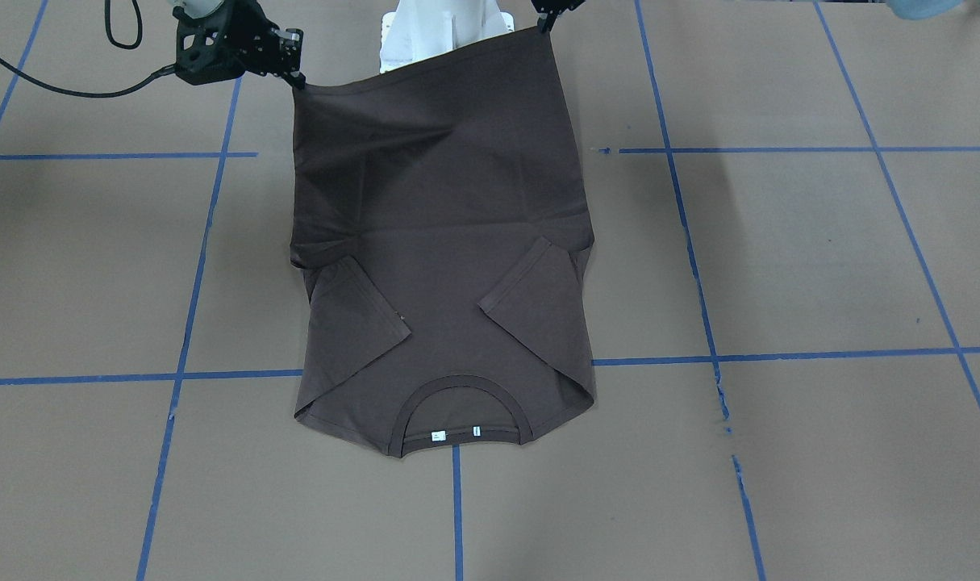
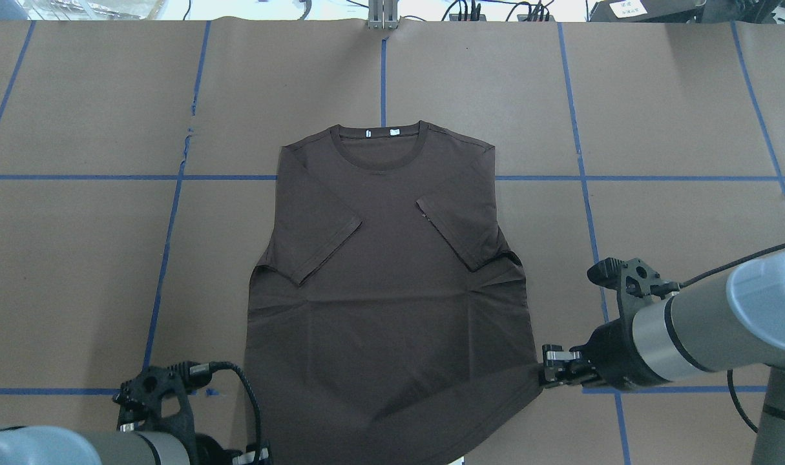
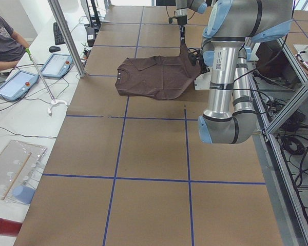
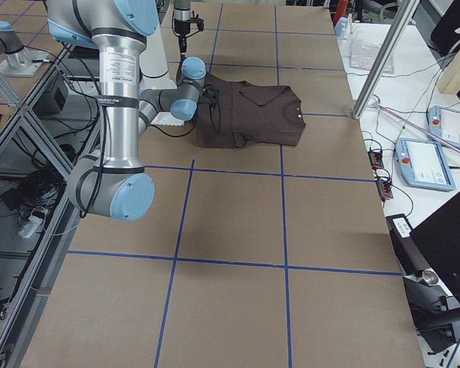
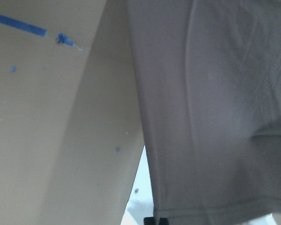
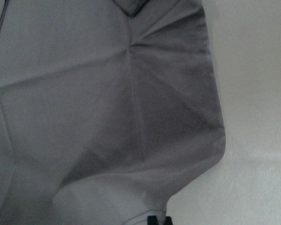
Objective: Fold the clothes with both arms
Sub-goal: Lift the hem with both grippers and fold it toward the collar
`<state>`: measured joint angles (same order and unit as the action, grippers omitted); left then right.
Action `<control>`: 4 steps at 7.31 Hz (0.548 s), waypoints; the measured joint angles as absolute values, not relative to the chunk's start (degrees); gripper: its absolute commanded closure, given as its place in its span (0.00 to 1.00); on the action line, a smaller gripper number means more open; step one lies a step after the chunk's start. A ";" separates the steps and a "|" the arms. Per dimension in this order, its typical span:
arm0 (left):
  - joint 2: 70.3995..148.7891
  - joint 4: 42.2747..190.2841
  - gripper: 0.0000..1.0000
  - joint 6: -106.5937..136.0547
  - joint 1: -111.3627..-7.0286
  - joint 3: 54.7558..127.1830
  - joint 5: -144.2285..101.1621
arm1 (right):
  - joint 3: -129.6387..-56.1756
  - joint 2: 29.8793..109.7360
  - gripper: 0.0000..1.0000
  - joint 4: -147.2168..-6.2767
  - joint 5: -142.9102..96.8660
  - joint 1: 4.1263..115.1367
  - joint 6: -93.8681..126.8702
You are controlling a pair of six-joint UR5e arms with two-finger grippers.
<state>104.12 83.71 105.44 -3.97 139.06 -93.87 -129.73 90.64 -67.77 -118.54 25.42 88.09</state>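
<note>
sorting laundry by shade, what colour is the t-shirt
Dark brown-grey, plain; the T-shirt shows best in the overhead exterior view.

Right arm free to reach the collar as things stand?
Probably not: the right tool is shut on a hem corner of the T-shirt, and the collar lies at the far end.

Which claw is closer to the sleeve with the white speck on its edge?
Right. The right gripper pinches the shirt at the hem corner nearest that sleeve; the left gripper pinches the opposite corner.
</note>
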 measured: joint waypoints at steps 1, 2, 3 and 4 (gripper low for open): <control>104.91 83.65 1.00 102.93 -8.66 137.84 -94.49 | -127.29 88.79 1.00 -67.65 -118.58 28.90 87.40; 105.28 83.59 1.00 99.45 -13.83 136.41 -96.04 | -124.27 86.46 1.00 -67.59 -118.79 32.52 86.98; 105.66 83.62 1.00 95.69 -18.54 134.27 -97.65 | -121.22 84.18 1.00 -67.60 -119.27 36.15 86.08; 106.78 83.83 1.00 92.65 -22.02 131.26 -98.49 | -117.98 81.71 1.00 -67.64 -119.62 39.27 84.84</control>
<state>106.78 83.83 92.65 -22.02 131.26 -98.49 -117.98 81.71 -67.64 -119.62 39.27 84.84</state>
